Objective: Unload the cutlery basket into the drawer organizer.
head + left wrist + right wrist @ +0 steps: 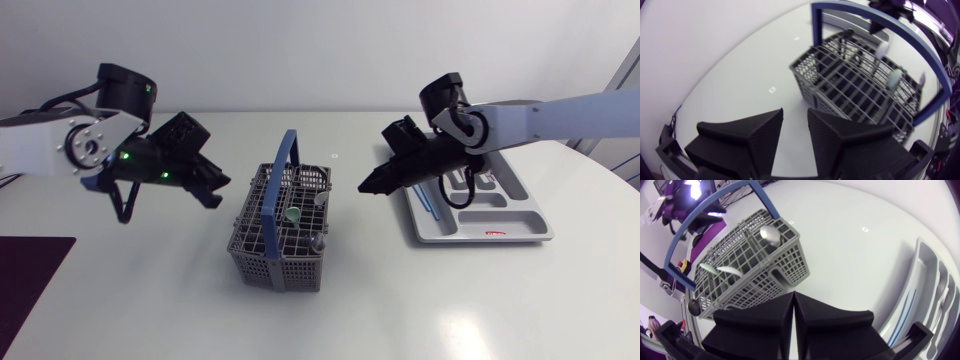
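Broad black fingers of the left pincer [795,120] fill the foreground of the left wrist view. They are parted, with a bare gap between them and nothing gripped, so the pincer is released. Just ahead of them stands the grey cutlery basket [812,82], its blue handle [816,27] arching over it.

From overhead, the left arm [40,145] enters at the frame's left edge with its white link roughly level. Its pincer slants right and slightly down, ending just short of the basket's left side. The right arm [560,115] enters from the upper right, bends at a black joint and tips the right pincer [368,187] down and leftward. The tip hangs between the basket and the drawer organizer [520,215]. In the right wrist view its fingers press together along a thin seam, clenched on nothing.

At centre frame the basket sits on the white surface [150,300], holding a pale green utensil [291,213] and a grey rounded one [318,241]. The organizer lies right of centre, with a blue-handled piece [428,203] in one slot.
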